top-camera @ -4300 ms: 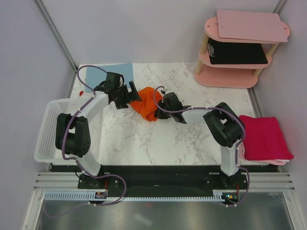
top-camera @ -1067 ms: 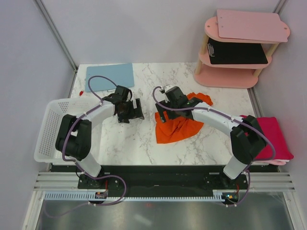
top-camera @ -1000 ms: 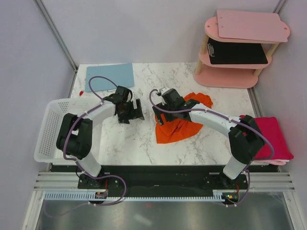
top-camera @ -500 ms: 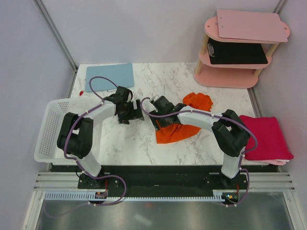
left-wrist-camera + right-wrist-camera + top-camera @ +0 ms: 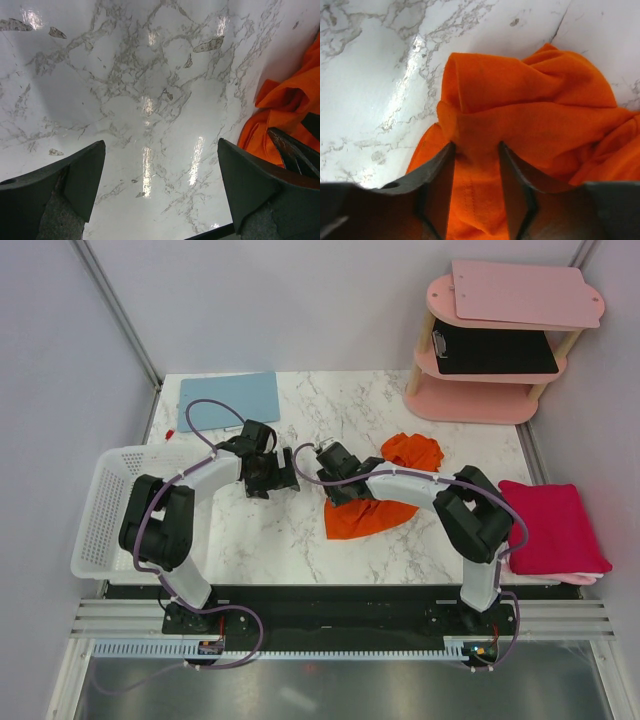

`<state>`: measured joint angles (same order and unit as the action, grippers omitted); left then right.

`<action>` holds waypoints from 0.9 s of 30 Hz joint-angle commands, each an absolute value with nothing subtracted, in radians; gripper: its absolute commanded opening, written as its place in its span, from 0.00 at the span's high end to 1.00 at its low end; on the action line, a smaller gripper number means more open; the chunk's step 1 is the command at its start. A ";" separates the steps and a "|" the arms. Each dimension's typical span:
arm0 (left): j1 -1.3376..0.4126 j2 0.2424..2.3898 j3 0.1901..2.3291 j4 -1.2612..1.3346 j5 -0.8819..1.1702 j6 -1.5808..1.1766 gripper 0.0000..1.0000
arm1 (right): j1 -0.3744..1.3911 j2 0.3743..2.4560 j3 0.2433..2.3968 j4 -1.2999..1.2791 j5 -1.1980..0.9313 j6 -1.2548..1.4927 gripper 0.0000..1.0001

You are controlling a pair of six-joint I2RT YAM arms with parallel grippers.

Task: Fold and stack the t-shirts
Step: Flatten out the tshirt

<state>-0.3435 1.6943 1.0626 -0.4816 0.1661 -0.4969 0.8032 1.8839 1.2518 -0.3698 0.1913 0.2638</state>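
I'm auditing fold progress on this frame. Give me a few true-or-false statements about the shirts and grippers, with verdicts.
1. The orange t-shirt lies neatly folded. False: it is crumpled.
2. The right gripper has orange cloth between its fingers. True.
3. The left gripper holds the orange t-shirt. False: it is open over the bare table.
4. The magenta t-shirt lies folded at the right edge of the table. True.
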 commanded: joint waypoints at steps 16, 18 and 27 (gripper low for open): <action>-0.367 1.690 1.080 -0.410 0.181 -0.515 0.00 | 0.815 1.557 1.250 -0.410 0.322 0.281 1.00; -0.379 1.686 1.095 -0.359 0.228 -0.544 0.01 | 0.815 1.506 1.250 -0.416 0.331 0.279 1.00; -0.486 1.713 1.181 -0.212 0.337 -0.646 0.03 | 0.815 1.509 1.227 -0.446 0.316 0.276 0.99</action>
